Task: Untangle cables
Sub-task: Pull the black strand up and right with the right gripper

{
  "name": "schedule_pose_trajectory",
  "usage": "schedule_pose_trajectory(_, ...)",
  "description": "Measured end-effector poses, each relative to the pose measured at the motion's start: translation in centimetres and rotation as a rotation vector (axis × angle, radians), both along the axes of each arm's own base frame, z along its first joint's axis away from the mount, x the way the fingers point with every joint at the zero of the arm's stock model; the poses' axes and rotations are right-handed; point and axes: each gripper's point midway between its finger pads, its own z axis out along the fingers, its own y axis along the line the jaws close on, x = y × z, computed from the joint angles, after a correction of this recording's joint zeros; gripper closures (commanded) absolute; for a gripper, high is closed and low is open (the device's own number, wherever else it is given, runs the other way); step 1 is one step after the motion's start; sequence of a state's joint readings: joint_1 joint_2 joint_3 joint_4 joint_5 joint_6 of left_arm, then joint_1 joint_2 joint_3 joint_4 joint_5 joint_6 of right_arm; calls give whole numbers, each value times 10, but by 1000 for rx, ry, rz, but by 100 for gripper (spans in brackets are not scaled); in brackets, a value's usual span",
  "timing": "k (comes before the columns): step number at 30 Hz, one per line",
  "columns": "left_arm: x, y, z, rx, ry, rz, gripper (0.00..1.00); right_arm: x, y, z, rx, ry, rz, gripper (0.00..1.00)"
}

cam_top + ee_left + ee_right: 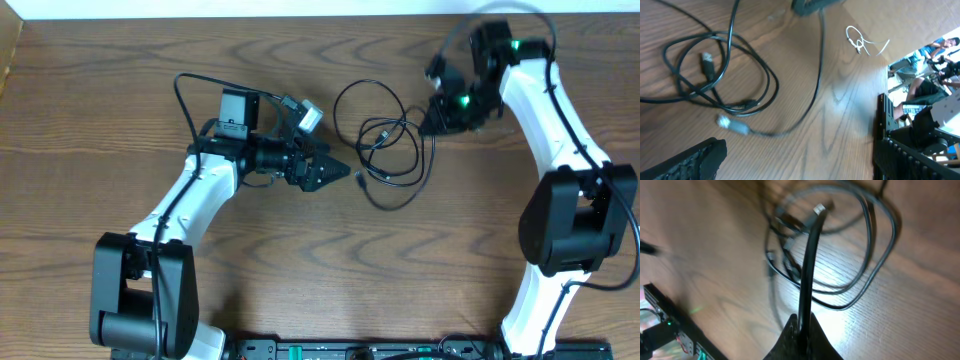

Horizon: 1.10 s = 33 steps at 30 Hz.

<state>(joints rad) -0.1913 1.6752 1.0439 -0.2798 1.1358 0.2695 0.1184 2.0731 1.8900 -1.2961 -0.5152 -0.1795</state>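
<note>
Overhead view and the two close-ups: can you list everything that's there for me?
Brown wooden table: one, under everything.
Thin black cords: tangled loops, count unclear, mid-table between the arms.
Thin white cord: one, small, apart from the tangle.
Black rail: one, at the table's near edge.
White left robot arm: one, left side.
White right robot arm: one, right side.
Left fingers: black, open, beside the tangle, holding nothing.
Right fingers: black, shut on one black cord.

We see the black cables [386, 150] lying in loose loops on the wooden table [100, 100], between our left gripper [338, 171], just beside their left edge, and our right gripper [431, 124], touching their far right side.
</note>
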Motion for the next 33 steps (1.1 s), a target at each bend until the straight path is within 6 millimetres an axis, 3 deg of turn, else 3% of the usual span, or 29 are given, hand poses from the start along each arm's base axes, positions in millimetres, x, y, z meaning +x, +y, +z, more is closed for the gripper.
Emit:
schedule_pose_trajectory(9,-8,-21,5,-15,-47,-62,1,-15,0,112,-179,-120,-20,99)
schedule_pose_trajectory(18,-21,-40,4,-10,-57,-118,1,-15,2,192,-150,-363,-102,99)
schedule_pose_trajectory(27,-23,-54,-15,123,-96,-100,1,-61,-10,269,-91,-566,-146,99)
schedule_pose_trajectory(33,-18,-58,-34,261,-148,-54,1,-90,-16,300,-65,-653,-157,99)
